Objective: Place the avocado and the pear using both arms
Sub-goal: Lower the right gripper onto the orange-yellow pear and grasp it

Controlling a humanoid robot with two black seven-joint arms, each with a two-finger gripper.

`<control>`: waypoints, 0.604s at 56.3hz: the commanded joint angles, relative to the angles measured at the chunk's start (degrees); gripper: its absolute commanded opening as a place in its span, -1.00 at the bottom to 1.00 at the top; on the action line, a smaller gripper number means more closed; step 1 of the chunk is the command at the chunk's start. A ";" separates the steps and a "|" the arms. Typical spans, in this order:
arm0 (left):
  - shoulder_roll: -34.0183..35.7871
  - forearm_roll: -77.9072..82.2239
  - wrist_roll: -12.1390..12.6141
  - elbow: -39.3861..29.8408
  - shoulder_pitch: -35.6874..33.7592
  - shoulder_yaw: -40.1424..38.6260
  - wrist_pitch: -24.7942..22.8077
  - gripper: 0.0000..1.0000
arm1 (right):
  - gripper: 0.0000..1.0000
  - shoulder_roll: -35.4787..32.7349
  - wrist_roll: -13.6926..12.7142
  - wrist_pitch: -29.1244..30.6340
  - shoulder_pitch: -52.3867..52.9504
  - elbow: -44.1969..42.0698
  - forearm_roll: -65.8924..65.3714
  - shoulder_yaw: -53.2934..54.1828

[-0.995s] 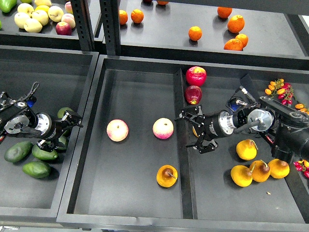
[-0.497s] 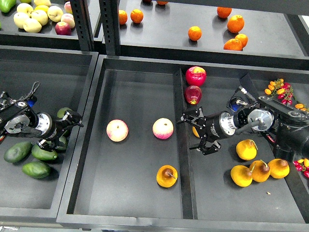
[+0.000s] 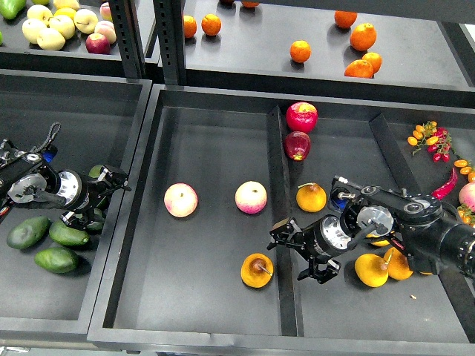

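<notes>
Pear (image 3: 257, 270) on the floor of the middle tray (image 3: 208, 141), near its front right corner, just left of the divider rail (image 3: 280, 222); stem up and tipped toward the right, dark brown patch around it, no clear long axis on so round a fruit. Right gripper (image 3: 299, 255) just right of it, over the rail, fingers spread, nothing between them, the near fingertip close to the pear but apart from it. Two pink-and-cream fruits (image 3: 180, 199) farther back in the same tray, one well left of those fingers, the other only slightly left. Behind the right fingers, in the right compartment: one orange-yellow fruit (image 3: 311, 197), two red apples (image 3: 300, 116) at the back, more yellow fruits (image 3: 370, 269) partly hidden under the arm.

Avocado (image 3: 95, 172) in the left tray (image 3: 74, 96), dark green, mostly hidden behind the left gripper (image 3: 100, 200); axis and pointing not readable. Left fingers spread around it or just in front, contact not discernible. Three lighter avocados (image 3: 56, 259) below and left of those fingers, long axes roughly left-right.
</notes>
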 commanded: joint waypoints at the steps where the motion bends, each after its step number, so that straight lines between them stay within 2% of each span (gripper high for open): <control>1: 0.01 0.00 0.00 -0.09 -0.06 0.00 0.00 0.98 | 0.99 1.82 0.00 0.00 -0.36 -1.19 -0.01 0.14; 24: 0.01 0.00 0.00 -0.09 0.20 0.00 0.00 0.98 | 0.98 4.98 0.00 0.00 -1.68 -5.06 -0.01 0.23; 34: 0.09 0.00 0.00 -0.18 0.55 0.00 0.00 0.98 | 0.88 5.95 0.00 0.00 -2.03 -5.85 0.08 0.58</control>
